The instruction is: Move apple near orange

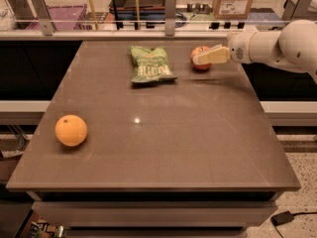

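Found the round red apple [199, 66] with yellowish patches resting on the flat grey-brown bench [188, 148], in the upper right of the frame, close to the far edge. Noted the pale yellow gripper [210, 56] at the tip of a white rounded arm [277, 46], reaching in level from the right edge and lying across the front of the apple, overlapping it. Could not tell whether the jaws were spread, pressed together or pinching the apple.

Spotted the smooth, bright orange [71, 130] at the lower left, near the left edge of the bench and well apart from the apple.

Saw a crumpled green crisp bag [150, 64] lying flat in the upper centre, just left of the apple and apart from it. Placed the bag close to the straight line from apple to orange, on that line's upper side. Caught a small bright glint of light on the bench near the middle.

Beyond the far edge, made out a metal rail [124, 33] with upright posts, a purple crate [59, 16] at the upper left and a brown cardboard box [234, 0] at the top right. Picked out a black cable [290, 216] on the floor at the lower right.
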Motion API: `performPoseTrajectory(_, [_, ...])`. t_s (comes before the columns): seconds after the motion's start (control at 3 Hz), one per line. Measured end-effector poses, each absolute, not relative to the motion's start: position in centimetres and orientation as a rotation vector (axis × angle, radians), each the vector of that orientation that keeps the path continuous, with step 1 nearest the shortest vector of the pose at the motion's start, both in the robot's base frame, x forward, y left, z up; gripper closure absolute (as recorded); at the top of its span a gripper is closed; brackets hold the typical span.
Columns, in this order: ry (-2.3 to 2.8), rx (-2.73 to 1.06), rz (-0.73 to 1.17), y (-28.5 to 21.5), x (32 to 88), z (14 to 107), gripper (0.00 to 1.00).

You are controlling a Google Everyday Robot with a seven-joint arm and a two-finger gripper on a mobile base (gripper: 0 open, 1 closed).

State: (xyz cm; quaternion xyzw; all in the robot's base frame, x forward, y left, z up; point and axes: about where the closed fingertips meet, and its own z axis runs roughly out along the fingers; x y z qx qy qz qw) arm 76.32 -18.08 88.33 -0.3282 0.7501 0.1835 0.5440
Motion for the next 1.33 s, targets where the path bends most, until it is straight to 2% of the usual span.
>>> performPoseTrajectory(1.33, [1.795,-0.846,0.506,-16.2,77.0,85.4,0.00])
